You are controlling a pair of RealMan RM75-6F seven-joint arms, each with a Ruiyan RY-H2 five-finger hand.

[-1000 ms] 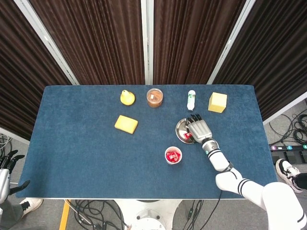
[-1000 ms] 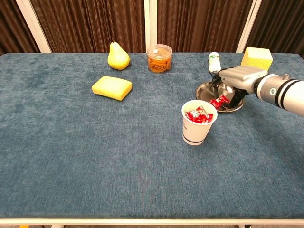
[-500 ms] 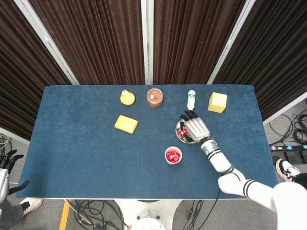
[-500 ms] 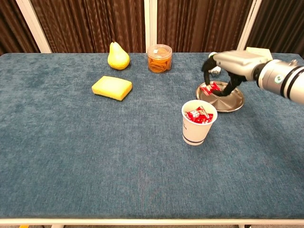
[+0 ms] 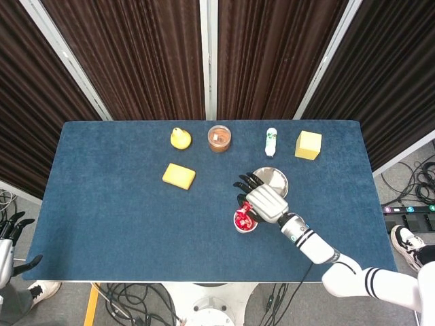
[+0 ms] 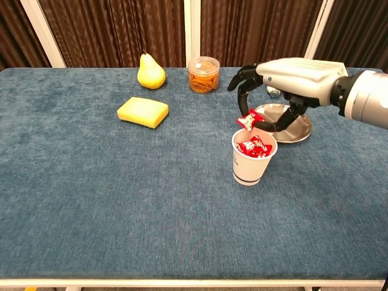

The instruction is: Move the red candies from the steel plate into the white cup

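Observation:
The white cup (image 6: 252,161) (image 5: 245,222) stands right of the table's middle with several red candies (image 6: 254,147) inside. My right hand (image 6: 285,82) (image 5: 262,201) hovers just above the cup's rim, pinching one red candy (image 6: 247,120) between thumb and a finger, its other fingers spread. Behind the cup to the right, the steel plate (image 6: 296,126) (image 5: 273,178) shows no candy in either view. My left hand (image 5: 9,234) hangs off the table's left edge in the head view, fingers apart and holding nothing.
Along the far edge stand a yellow pear (image 6: 150,71), a clear jar of orange bands (image 6: 203,74), a small white bottle (image 5: 270,142) and a yellow block (image 5: 308,145). A yellow sponge (image 6: 142,112) lies left of centre.
My right hand lifted a red candy off the steel plate and carried it left and toward me, over the white cup. The left hand stayed put.

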